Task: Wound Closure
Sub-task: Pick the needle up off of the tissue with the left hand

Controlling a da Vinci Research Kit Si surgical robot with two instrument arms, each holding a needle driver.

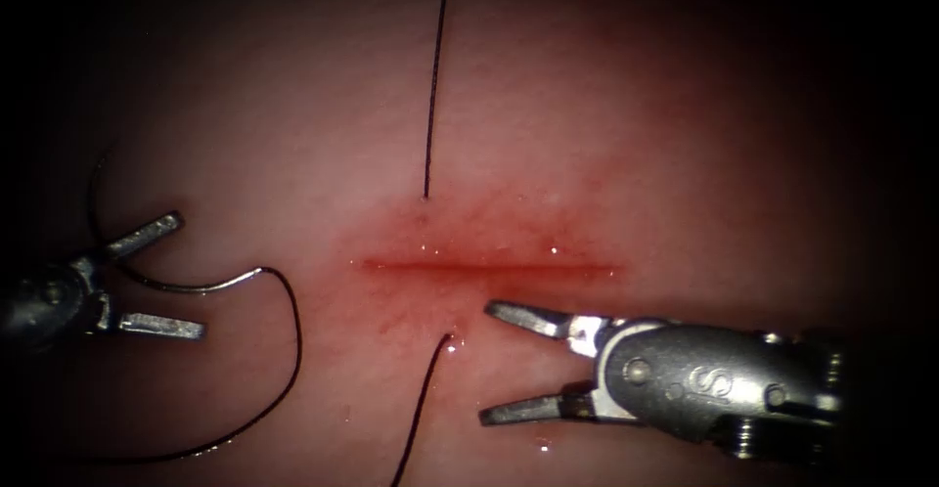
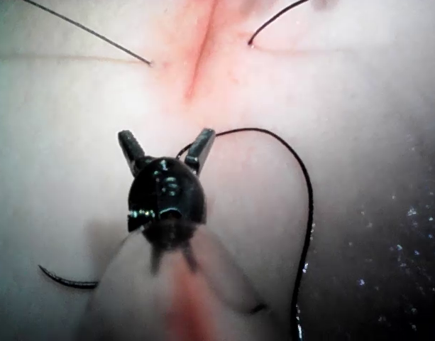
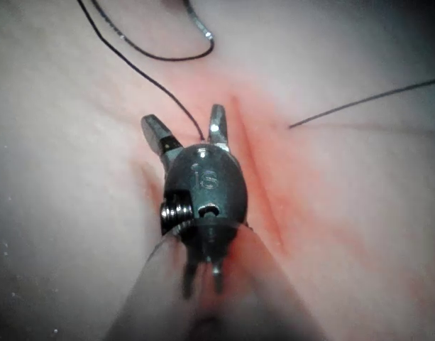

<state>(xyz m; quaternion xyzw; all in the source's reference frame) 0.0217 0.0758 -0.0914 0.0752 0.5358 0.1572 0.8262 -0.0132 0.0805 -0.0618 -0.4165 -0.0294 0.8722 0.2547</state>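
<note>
Both tools stand with jaws apart, holding nothing: right tool (image 1: 486, 360) just below the cut (image 1: 489, 268), left tool (image 1: 191, 274) well left of it. The needle (image 1: 196, 286) lies free on the tissue (image 1: 636, 135) between the left jaws. Risk: slack thread (image 1: 293, 350) could snag there. Thread under the cut is hidden.

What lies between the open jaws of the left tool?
In the endoscope view, the curved steel needle lies on the tissue between the left tool's open jaws, apparently ungripped.
</note>
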